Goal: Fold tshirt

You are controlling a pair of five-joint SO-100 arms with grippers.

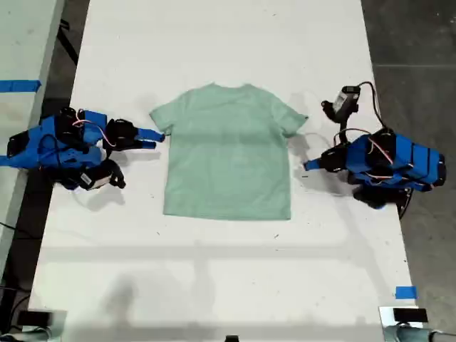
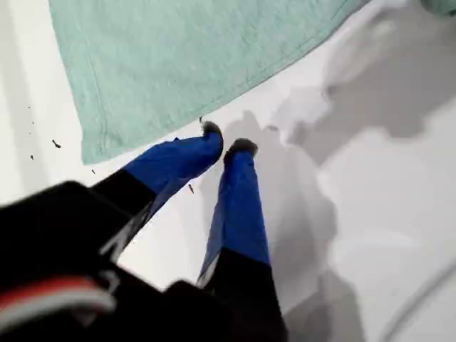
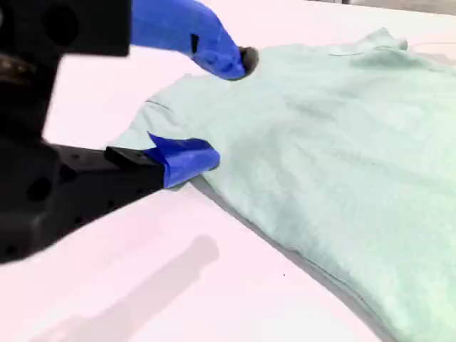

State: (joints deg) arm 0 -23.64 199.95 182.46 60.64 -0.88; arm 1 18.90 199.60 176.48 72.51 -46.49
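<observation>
The pale mint-green tshirt (image 1: 228, 153) lies flat and face up in the middle of the white table (image 1: 214, 285), collar toward the far edge. My second gripper (image 1: 158, 137) is at the exterior view's left and open. Its fingers are in the air beside the sleeve (image 3: 171, 107), both well above the table (image 3: 224, 107). My first gripper (image 1: 308, 165) is at the exterior view's right, just off the shirt's side edge. It is shut over bare table (image 2: 226, 140), holding nothing, with the tshirt's hem corner (image 2: 89, 146) close by.
A strip of blue tape (image 1: 405, 292) marks the table near the exterior view's lower right corner. A second surface with blue tape (image 1: 18, 85) stands beyond the table's left edge in that view. Dark floor lies past the right edge.
</observation>
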